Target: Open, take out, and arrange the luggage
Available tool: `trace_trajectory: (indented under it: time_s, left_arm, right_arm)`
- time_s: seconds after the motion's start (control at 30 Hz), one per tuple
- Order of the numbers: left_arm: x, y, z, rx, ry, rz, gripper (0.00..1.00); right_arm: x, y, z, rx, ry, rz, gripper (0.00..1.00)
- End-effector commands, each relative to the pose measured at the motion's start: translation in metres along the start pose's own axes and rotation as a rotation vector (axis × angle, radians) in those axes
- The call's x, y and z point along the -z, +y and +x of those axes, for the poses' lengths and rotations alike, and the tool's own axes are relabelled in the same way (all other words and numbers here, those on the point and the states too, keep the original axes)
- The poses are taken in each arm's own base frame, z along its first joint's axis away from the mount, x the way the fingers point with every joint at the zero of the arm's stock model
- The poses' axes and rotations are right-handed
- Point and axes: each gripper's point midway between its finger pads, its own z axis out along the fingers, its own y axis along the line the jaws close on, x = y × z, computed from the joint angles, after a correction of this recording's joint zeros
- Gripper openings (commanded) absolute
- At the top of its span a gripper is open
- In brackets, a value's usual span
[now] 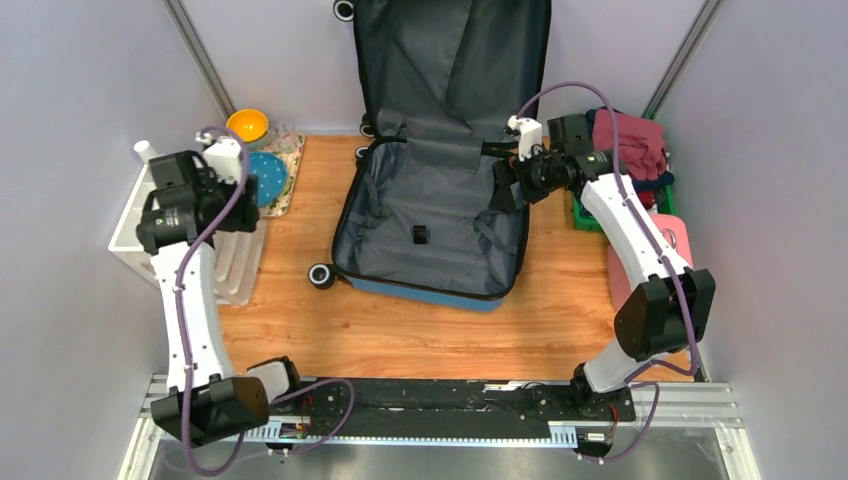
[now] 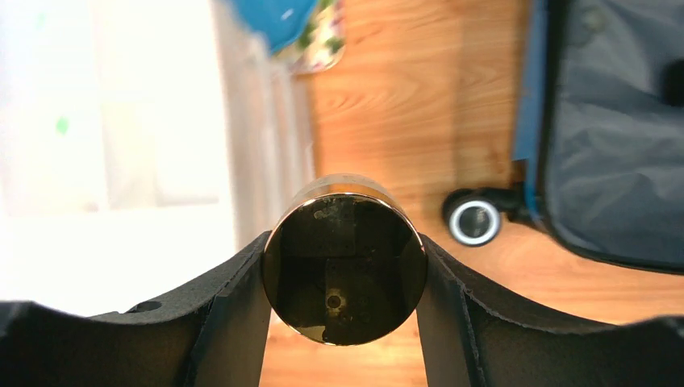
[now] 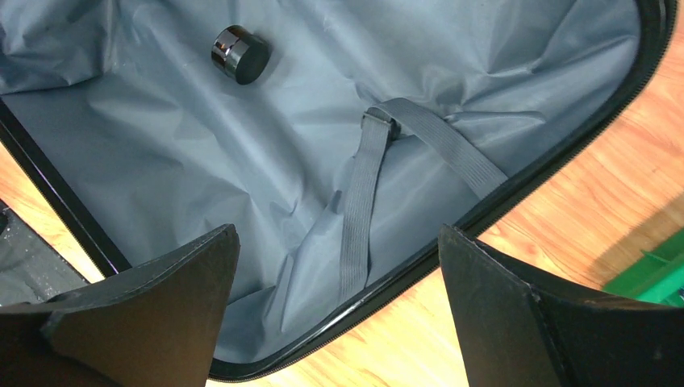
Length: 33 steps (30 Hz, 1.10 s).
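The luggage (image 1: 430, 210) lies open in the middle of the wooden table, its lid leaning up against the back wall and grey lining showing. A small dark round jar (image 1: 421, 235) (image 3: 240, 55) rests on the lining, near a grey strap (image 3: 363, 201). My right gripper (image 1: 503, 190) (image 3: 337, 234) hangs open over the luggage's right rim, with nothing between its fingers. At the left, my left gripper (image 1: 238, 212) (image 2: 344, 274) is shut on a dark glossy cylinder (image 2: 344, 270) with a gold rim, above the table beside the white organiser. The luggage (image 2: 621, 145) and its wheel (image 2: 473, 222) lie to the right of it.
A white organiser (image 1: 135, 235) (image 2: 105, 161) stands at the left edge. Behind it are an orange bowl (image 1: 247, 125) and a blue plate (image 1: 268, 178) on a patterned mat. At the right sit a green tray (image 1: 585, 215) (image 3: 657, 274), a pile of clothes (image 1: 635, 145) and a pink item (image 1: 670, 245).
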Motion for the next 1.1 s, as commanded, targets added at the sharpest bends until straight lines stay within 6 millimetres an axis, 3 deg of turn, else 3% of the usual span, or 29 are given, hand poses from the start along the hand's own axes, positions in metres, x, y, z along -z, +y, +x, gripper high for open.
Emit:
trace_trajectory:
  time_s: [0.0, 0.2, 0.43, 0.9, 1.03, 1.07]
  left_arm:
    - [0.027, 0.048, 0.01, 0.097, 0.014, -0.133, 0.05]
    - [0.048, 0.092, 0.015, 0.156, 0.03, -0.242, 0.05]
    - [0.056, 0.14, 0.028, 0.179, 0.057, -0.315, 0.05]
    - [0.03, 0.185, 0.054, 0.164, 0.123, -0.35, 0.07]
    - [0.023, 0.195, 0.057, 0.153, 0.131, -0.359, 0.18]
    - [0.022, 0.195, 0.058, 0.15, 0.134, -0.355, 0.3]
  right_arm:
    - [-0.001, 0.011, -0.027, 0.044, -0.064, -0.023, 0.97]
    - [-0.006, 0.018, -0.032, 0.066, -0.048, -0.032, 0.97]
    - [-0.007, 0.017, -0.036, 0.073, -0.048, -0.024, 0.97]
    - [-0.011, 0.018, -0.033, 0.08, -0.036, -0.009, 0.98]
    - [-0.012, 0.02, -0.033, 0.084, -0.033, -0.011, 0.98]
    - [-0.013, 0.02, -0.032, 0.083, -0.031, -0.01, 0.98]
